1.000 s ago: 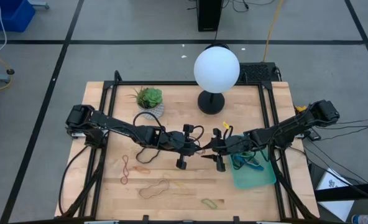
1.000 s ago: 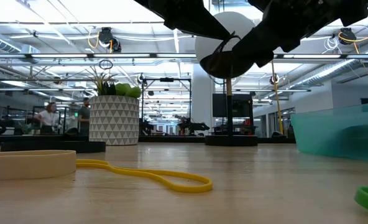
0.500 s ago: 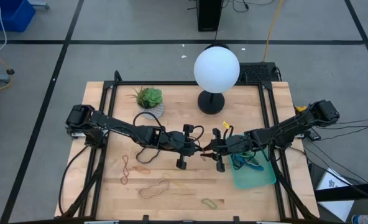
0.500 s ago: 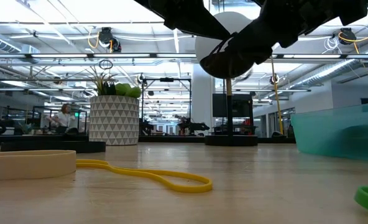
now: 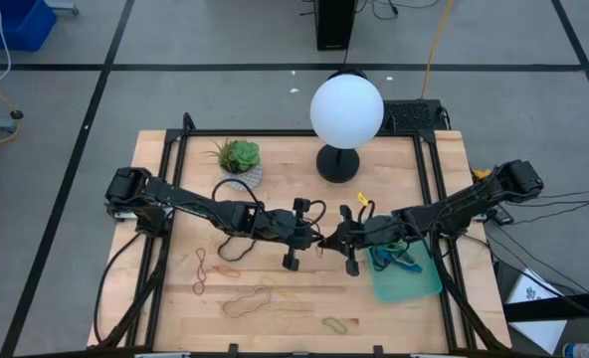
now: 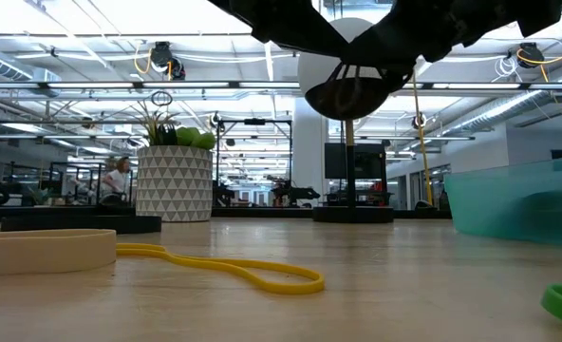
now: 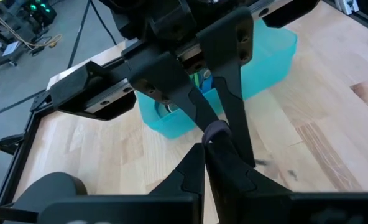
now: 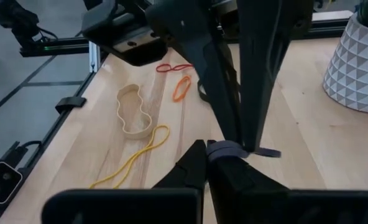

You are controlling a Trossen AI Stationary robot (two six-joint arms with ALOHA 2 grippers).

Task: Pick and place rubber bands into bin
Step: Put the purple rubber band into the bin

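Observation:
Above the middle of the table my two grippers meet tip to tip. My left gripper and my right gripper are both shut on one grey rubber band, well above the wood. The teal bin stands on the table to the right, under my right arm, with several bands inside. On the wood lie other bands: red, orange, tan, thin yellow and yellow-green. My left gripper pinches the grey band between its two fingertips, coming from the table's left and slanting a little down. The band is lifted clear of the table. My right gripper pinches the same band at its fingertips, coming from the table's right, nearly level. A short end of the band sticks out past the fingers.
A white patterned plant pot stands far left of centre, and a lamp with a white globe stands at the far middle. Black frame rails run along the table's left and right sides.
My right gripper has shut on the grey band that my left gripper holds, tipping slightly as it did. Both arms have stayed in place, and the band has stayed in the air between them.

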